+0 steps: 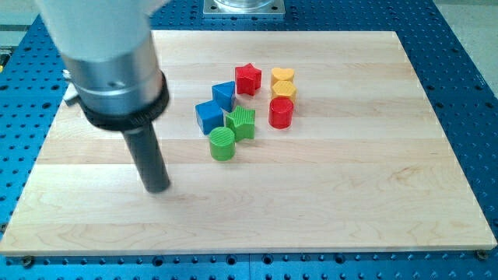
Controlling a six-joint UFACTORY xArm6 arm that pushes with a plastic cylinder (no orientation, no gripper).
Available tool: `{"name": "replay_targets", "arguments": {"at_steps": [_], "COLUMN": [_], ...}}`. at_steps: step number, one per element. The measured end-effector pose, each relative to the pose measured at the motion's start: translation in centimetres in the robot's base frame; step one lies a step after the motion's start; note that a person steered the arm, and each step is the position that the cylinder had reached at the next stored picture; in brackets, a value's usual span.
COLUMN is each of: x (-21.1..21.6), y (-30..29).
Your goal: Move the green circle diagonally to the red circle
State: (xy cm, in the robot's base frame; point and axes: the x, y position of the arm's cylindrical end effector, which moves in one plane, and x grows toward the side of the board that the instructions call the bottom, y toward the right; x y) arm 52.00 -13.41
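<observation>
The green circle [222, 144] stands near the middle of the wooden board [350, 187], touching a green star [242, 123] above and to its right. The red circle [281, 113] stands further to the right and a little higher, apart from the green circle. My tip [158, 187] is low over the board to the left of the green circle and slightly lower, well apart from it. The rod rises from the tip into a large grey and black cylinder [117, 78] at the view's upper left.
A blue block [209, 117] and a blue triangle-like block [224, 95] sit above and left of the green circle. A red star [247, 78], a yellow heart [283, 75] and a yellow block [284, 90] lie above the red circle.
</observation>
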Motion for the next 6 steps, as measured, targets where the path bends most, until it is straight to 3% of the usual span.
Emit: {"name": "replay_targets", "arguments": {"at_steps": [1, 2, 3, 5, 6], "x": [-4.6, -5.3, -4.3, 0.6, 0.6], "y": [-0.8, 5.3, 13.3, 15.3, 20.2]}}
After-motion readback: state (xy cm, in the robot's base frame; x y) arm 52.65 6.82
